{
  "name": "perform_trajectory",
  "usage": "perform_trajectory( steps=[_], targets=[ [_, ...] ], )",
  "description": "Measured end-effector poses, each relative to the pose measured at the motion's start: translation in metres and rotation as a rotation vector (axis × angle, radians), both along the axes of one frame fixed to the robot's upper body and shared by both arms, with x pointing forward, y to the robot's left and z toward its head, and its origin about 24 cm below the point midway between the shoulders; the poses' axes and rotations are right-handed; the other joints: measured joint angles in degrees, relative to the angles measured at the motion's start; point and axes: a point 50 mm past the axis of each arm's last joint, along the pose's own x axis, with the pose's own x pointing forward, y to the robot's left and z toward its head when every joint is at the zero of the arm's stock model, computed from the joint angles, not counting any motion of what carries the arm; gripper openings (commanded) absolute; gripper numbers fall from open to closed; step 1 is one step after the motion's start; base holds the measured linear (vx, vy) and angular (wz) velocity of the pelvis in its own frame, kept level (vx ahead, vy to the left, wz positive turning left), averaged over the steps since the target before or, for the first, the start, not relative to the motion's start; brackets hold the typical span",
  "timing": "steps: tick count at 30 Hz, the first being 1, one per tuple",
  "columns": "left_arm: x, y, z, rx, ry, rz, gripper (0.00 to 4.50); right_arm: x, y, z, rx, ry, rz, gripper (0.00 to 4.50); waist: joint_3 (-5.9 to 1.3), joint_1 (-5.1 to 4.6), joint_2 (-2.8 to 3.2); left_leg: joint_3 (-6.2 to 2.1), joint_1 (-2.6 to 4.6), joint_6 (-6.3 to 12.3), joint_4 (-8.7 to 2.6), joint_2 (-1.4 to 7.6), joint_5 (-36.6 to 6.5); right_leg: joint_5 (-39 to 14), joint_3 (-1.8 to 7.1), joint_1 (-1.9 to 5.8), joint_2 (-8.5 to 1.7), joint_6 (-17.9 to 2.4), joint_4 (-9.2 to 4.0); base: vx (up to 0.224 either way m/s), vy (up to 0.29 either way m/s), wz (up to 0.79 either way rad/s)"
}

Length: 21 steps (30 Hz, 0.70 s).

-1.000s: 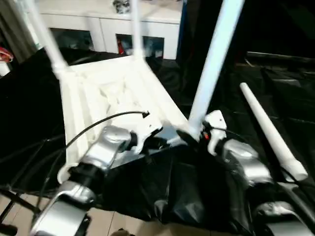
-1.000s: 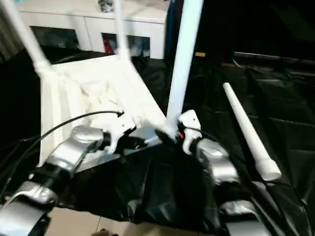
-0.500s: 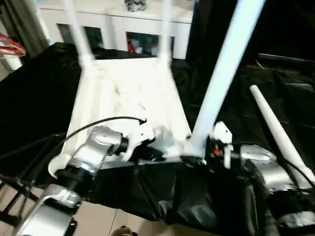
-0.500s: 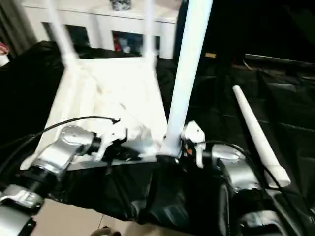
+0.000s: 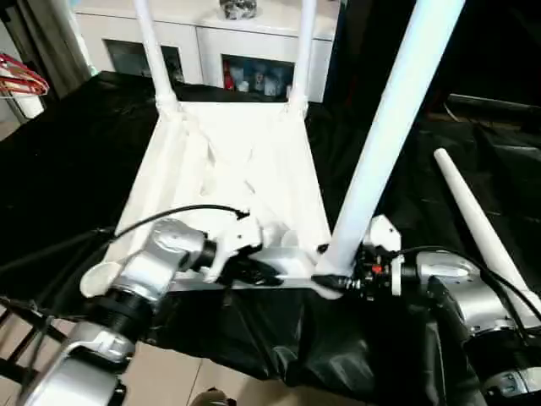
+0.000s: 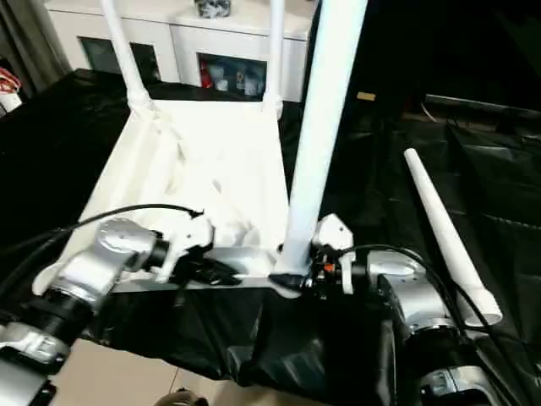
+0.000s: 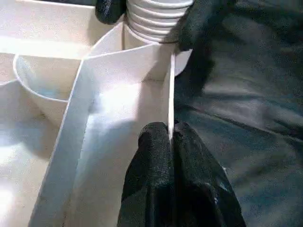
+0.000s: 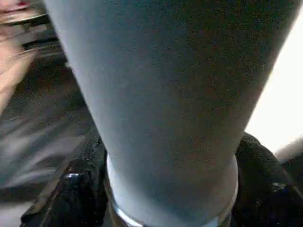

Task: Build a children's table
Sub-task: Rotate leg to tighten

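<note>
While pinching the tabletop rim, left end effector closed; right end effector clasping upright leg at its corner socket.

bright overhead light, mild blur

Left arm reaches forward and inward from the lower left, its silver forearm angled toward the centre; the left gripper has its two black fingers pressed together, pinching a thin white edge. Right arm comes in from the lower right, forearm bent toward the left; the right gripper has its fingers set on either side of an upright white tube.
</note>
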Motion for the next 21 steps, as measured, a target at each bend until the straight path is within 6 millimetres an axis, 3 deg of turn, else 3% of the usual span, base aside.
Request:
perform_trajectory(
  steps=[5,10,11,12,15,21],
  targets=[
    [0.015,-0.020,-0.003,-0.002,-0.045,0.198,0.00,0.029,0.011,-0.005,0.001,-0.028,-0.348,2.79,-0.03,-2.06,0.07,-0.02,0.18,-0.08,-0.11,-0.02,0.0,0.0,-0.01,0.03,0.00,0.1,-0.02,0.000,0.000,0.00],
    [0.022,-0.037,-0.004,-0.006,-0.070,0.326,0.00,0.045,0.021,-0.006,0.007,-0.023,-0.579,2.79,-0.09,-2.73,0.25,-0.03,0.25,-0.08,-0.12,-0.04,0.0,0.0,0.00,0.09,0.00,0.1,-0.02,0.000,0.000,0.00],
    [0.022,-0.040,-0.003,-0.010,-0.071,0.341,0.00,0.047,0.022,-0.006,0.002,-0.036,-0.600,2.79,-0.11,-2.71,0.27,-0.02,0.24,-0.08,-0.12,-0.04,0.0,0.0,0.00,0.10,-0.01,0.1,-0.02,0.000,0.000,0.00],
    [0.022,-0.041,-0.003,-0.012,-0.071,0.345,0.00,0.047,0.022,-0.006,-0.002,-0.047,-0.610,3.14,-0.12,-2.69,0.29,-0.02,0.23,-0.08,-0.13,-0.04,0.0,0.0,0.00,0.10,-0.01,0.1,-0.02,0.000,0.000,0.00],
    [0.022,-0.042,-0.003,-0.017,-0.070,0.344,0.00,0.047,0.023,-0.007,-0.011,-0.076,-0.618,3.49,-0.24,-2.66,0.47,-0.02,0.17,-0.07,-0.13,-0.04,0.0,0.1,0.00,0.08,-0.01,0.0,-0.01,0.000,0.000,0.00],
    [0.021,-0.042,-0.002,-0.021,-0.067,0.327,0.00,0.045,0.021,-0.007,0.004,-0.093,-0.577,3.89,-0.25,-2.68,0.52,-0.02,0.04,-0.06,-0.13,-0.04,0.0,0.1,0.00,-0.01,-0.01,-0.1,-0.03,0.000,0.000,0.00]
  ],
)
